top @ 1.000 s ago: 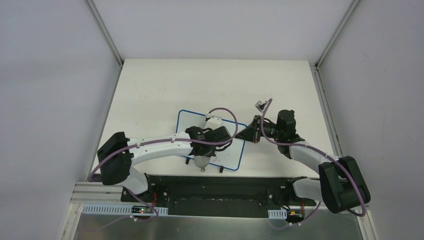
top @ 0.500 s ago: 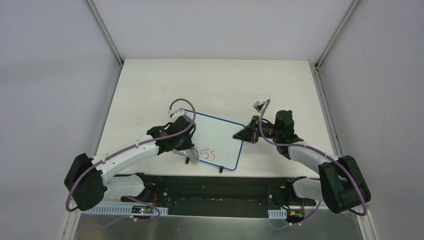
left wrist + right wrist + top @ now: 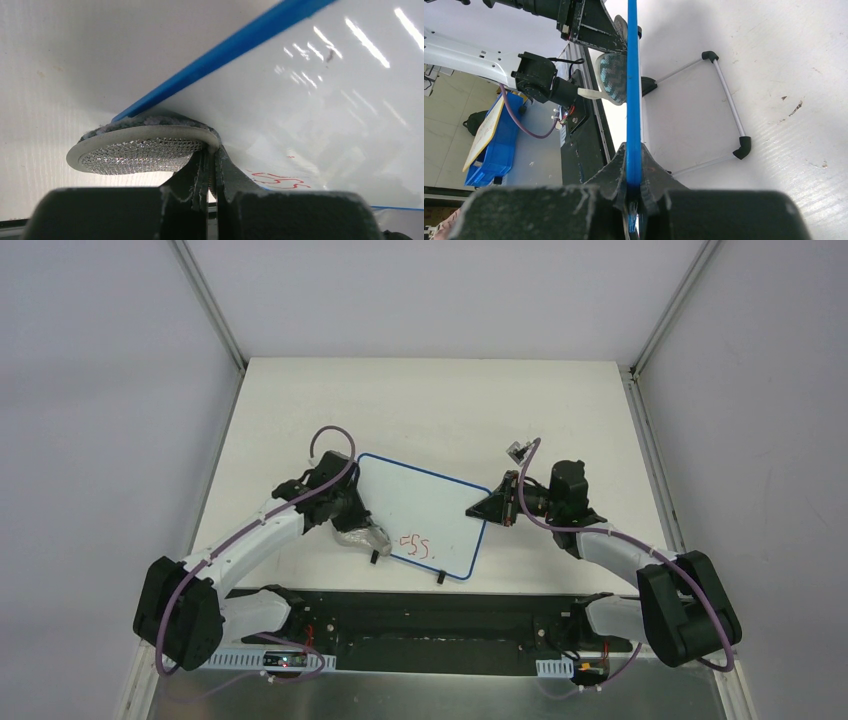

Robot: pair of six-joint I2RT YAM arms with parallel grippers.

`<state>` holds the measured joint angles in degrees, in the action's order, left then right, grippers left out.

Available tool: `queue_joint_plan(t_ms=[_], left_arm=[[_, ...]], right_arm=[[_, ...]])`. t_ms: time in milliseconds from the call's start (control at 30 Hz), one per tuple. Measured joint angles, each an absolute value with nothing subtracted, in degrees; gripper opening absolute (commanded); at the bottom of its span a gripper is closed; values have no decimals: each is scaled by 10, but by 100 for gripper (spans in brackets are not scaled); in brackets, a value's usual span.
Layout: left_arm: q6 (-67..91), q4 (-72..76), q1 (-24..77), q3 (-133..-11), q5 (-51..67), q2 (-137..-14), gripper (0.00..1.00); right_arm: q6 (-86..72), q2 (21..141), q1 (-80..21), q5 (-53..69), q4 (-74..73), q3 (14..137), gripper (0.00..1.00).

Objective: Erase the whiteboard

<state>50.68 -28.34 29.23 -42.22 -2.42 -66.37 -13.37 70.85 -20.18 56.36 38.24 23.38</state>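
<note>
The blue-framed whiteboard (image 3: pixel 425 518) stands tilted on its wire stand in the middle of the table. Red marks (image 3: pixel 415 546) show near its lower edge, also in the left wrist view (image 3: pixel 280 178). My left gripper (image 3: pixel 362 532) is shut on a round grey eraser pad (image 3: pixel 140 149) at the board's lower left corner, overlapping the blue frame (image 3: pixel 215 55). My right gripper (image 3: pixel 480 508) is shut on the board's right edge, seen edge-on as a blue strip (image 3: pixel 632 100) between the fingers.
The board's wire stand with black feet (image 3: pixel 729 107) rests on the white table behind the board. A black base plate (image 3: pixel 430 615) runs along the near table edge. Grey enclosure walls (image 3: pixel 100 390) rise on both sides.
My left arm has swept the eraser pad from the board's middle to its lower left corner, uncovering the red marks. The right gripper has stayed on the board's edge.
</note>
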Motion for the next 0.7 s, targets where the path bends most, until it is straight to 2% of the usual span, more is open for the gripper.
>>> queue_joint_plan(t_ms=[333,700], left_arm=[[514,-271,259,-417,28,-667,0],[466,-334,468,-542,-82,-786,0]], right_arm=[[-135,708,-204,564,382,234,0],[-134,709,-200,566,378,234,0]])
